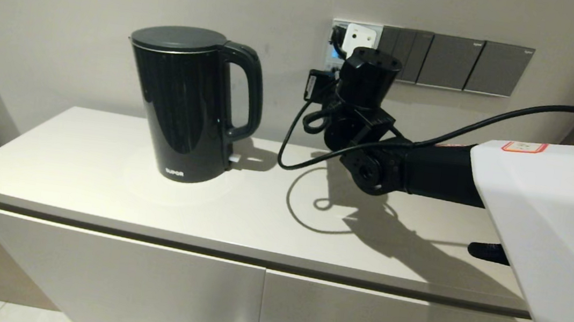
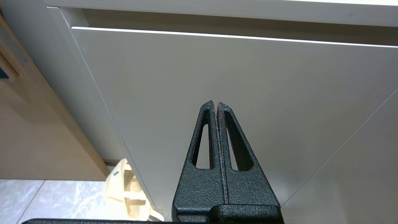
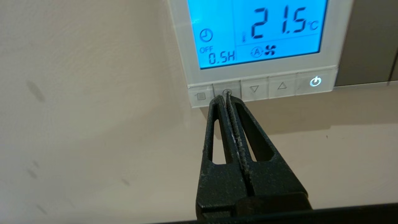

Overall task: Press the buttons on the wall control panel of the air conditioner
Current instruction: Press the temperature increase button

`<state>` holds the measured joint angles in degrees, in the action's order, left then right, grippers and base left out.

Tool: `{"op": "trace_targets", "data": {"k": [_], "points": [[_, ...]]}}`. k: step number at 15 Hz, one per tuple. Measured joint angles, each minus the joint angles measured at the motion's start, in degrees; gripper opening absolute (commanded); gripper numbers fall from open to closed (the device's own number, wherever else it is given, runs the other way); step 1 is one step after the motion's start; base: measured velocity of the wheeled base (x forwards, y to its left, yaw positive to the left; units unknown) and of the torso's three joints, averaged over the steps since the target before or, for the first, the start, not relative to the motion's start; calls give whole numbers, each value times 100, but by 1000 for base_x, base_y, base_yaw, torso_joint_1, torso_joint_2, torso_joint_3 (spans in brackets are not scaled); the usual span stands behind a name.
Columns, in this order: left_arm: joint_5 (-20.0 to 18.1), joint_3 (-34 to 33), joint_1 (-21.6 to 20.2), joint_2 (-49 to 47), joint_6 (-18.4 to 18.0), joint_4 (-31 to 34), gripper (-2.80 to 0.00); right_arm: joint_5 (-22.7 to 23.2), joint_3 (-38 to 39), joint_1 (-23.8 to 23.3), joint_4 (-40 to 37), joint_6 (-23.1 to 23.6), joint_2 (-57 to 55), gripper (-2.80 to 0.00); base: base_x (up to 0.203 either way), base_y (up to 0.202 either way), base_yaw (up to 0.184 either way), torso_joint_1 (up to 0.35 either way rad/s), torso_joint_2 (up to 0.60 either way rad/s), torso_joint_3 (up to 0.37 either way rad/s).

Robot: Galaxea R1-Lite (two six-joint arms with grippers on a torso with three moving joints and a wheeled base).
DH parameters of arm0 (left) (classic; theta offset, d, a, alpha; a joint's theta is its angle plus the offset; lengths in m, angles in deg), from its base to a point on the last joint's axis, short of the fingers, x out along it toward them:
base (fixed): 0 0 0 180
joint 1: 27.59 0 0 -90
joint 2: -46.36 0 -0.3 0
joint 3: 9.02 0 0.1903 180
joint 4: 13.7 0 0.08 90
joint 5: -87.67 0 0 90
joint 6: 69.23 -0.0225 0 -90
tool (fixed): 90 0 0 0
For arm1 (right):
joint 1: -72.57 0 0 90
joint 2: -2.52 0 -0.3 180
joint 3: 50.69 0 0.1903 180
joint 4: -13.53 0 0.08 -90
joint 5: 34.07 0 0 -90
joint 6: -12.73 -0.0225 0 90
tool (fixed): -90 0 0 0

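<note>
The left pincer (image 2: 216, 104) hangs closed, low before the white cabinet door (image 2: 236, 81), while a black kettle (image 1: 191, 104) stands on the worktop (image 1: 100, 183). On the wall further right, the air conditioner's wall control panel (image 3: 261, 73) glows blue above the buttons (image 3: 267, 87); the right pincer (image 3: 224, 97), closed and empty, seems to touch the second key from the wall-side end

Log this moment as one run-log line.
right gripper: shut, tip at second button | control panel: lit | left gripper: shut, parked

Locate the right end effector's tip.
Right wrist view: the shut right end effector sits at the second-from-left button of the small white plastic wall control panel.
</note>
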<state>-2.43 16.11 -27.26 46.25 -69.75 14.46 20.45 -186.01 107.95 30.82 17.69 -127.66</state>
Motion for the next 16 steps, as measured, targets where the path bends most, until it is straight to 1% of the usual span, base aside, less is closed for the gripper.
{"op": "trace_targets", "data": {"k": [8, 11, 16], "points": [[0, 2, 2, 0, 1, -2, -280, -41, 174, 50, 211, 13, 100, -280, 0, 0, 0, 0, 0, 0], [0, 2, 2, 0, 0, 0, -280, -38, 265, 78, 224, 16, 143, -280, 0, 0, 0, 0, 0, 0], [1, 2, 0, 0, 0, -1, -280, -9, 206, 61, 174, 18, 140, -280, 0, 0, 0, 0, 0, 0]]}}
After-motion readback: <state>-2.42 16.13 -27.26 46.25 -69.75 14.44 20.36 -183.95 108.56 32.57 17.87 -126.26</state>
